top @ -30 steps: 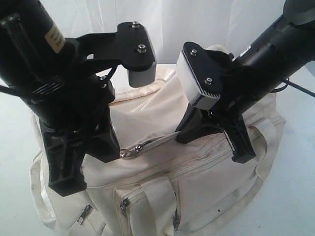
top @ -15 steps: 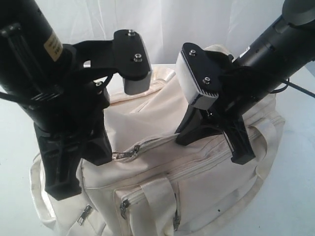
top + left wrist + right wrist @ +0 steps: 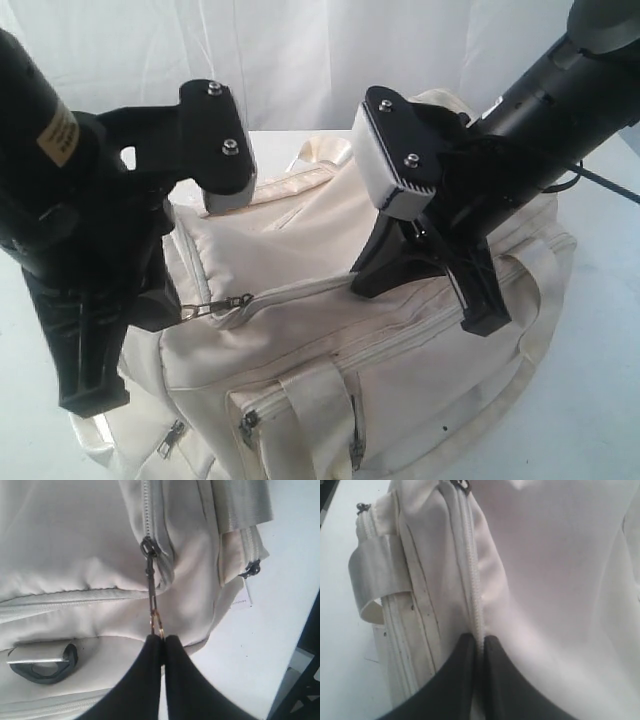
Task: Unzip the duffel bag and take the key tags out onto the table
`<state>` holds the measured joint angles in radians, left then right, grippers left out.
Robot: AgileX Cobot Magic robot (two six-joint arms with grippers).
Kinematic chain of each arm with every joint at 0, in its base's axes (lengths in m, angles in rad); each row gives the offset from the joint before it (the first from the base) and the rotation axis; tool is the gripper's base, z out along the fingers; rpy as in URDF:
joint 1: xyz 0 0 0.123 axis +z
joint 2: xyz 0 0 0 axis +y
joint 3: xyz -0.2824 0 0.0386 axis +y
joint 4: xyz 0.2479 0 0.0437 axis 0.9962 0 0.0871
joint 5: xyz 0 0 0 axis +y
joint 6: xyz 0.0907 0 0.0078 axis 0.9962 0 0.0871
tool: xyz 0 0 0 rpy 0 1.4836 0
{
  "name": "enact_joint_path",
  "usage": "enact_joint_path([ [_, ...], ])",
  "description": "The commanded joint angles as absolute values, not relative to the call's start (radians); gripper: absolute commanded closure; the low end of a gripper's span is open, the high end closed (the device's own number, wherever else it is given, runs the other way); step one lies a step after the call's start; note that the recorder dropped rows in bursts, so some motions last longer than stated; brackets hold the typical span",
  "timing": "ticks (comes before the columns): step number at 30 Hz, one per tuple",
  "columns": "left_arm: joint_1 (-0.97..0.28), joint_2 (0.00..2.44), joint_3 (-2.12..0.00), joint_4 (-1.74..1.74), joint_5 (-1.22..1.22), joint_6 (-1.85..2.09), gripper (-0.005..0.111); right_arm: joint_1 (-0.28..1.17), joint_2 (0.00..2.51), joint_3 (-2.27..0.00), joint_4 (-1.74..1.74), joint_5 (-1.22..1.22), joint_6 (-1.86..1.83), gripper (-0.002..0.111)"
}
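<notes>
Your left gripper pinches the zipper pull at the left end of the duffel bag on the table. Your right gripper clamps the zipper seam further right, likely bracing the fabric. The key tags are out of sight.

Cream duffel bag sits on the white table, zipper pull stretched taut
</notes>
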<state>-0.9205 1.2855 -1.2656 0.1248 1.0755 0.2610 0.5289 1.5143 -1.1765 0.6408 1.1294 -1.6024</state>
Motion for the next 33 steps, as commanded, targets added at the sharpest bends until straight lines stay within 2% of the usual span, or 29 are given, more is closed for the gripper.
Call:
enact_joint_path([
  [1, -0.920, 1.217, -1.251, 0.114, 1.221, 0.239, 0.107, 0.520, 1.512, -1.174, 0.556, 1.117, -1.591, 0.108],
  [8, -0.920, 1.113, -1.253, 0.113, 1.221, 0.241, 0.107, 0.520, 1.512, -1.174, 0.545, 1.097, -1.564, 0.108],
  [14, -0.920, 1.093, -1.305, -0.039, 1.038, 0.316, 0.107, 0.520, 1.512, -1.174, 0.543, 1.090, -1.523, 0.108],
  [23, -0.920, 1.093, -1.305, -0.137, 1.221, 0.341, 0.107, 0.518, 1.512, -1.174, 0.462, 1.036, -1.406, 0.108],
  [33, -0.920, 1.093, -1.305, -0.137, 1.221, 0.341, 0.107, 0.518, 1.510, -1.174, 0.485, 1.029, -1.338, 0.108],
])
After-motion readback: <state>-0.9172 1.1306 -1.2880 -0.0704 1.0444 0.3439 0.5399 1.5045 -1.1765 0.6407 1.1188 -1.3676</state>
